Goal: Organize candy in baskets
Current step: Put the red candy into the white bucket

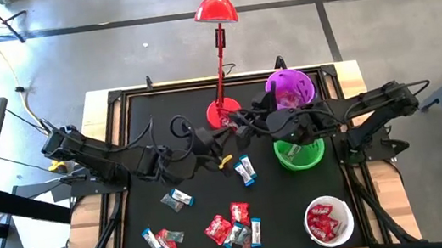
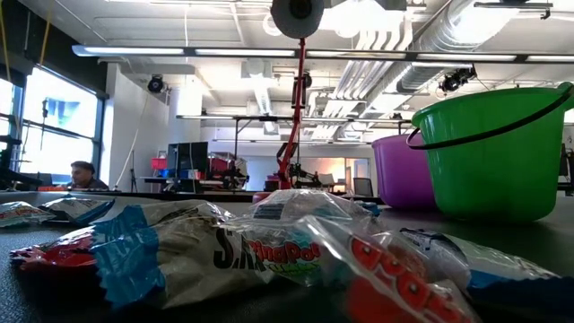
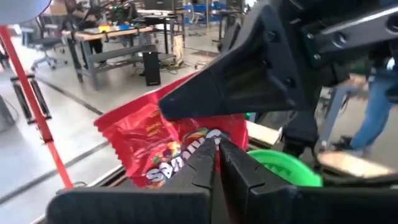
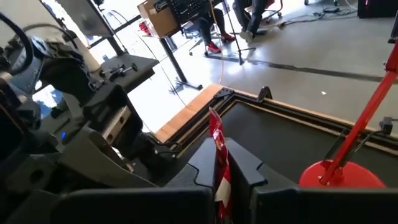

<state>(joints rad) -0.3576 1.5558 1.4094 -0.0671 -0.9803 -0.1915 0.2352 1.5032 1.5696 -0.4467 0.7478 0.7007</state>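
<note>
Crowding the low view's foreground, a heap of wrapped candy (image 2: 269, 256) lies on the black counter (image 1: 147, 215), well below and apart from both sets of jaws.

One red candy packet (image 3: 168, 146) is clamped from two sides at once: the left gripper (image 3: 219, 163) has its jaws closed on the packet's lower edge, and the right gripper (image 4: 219, 169) has its jaws closed on the same packet (seen edge-on in the right wrist view as a thin red strip rising between them). In the high view the two grippers meet nose to nose above the middle of the counter, the left gripper (image 1: 206, 141) and right gripper (image 1: 242, 124) almost touching, just beside the red lamp base (image 1: 223, 113).

Behind the right jaws stand the purple basket (image 1: 291, 88) and, next to it, the green basket (image 1: 300, 155), both close to that arm. The white basket (image 1: 329, 222), holding red packets, sits well apart from either pair of jaws, near the counter's front corner. Loose candy (image 1: 238, 224) is scattered across the counter in front of the jaws, red, blue-and-white and silvery.
</note>
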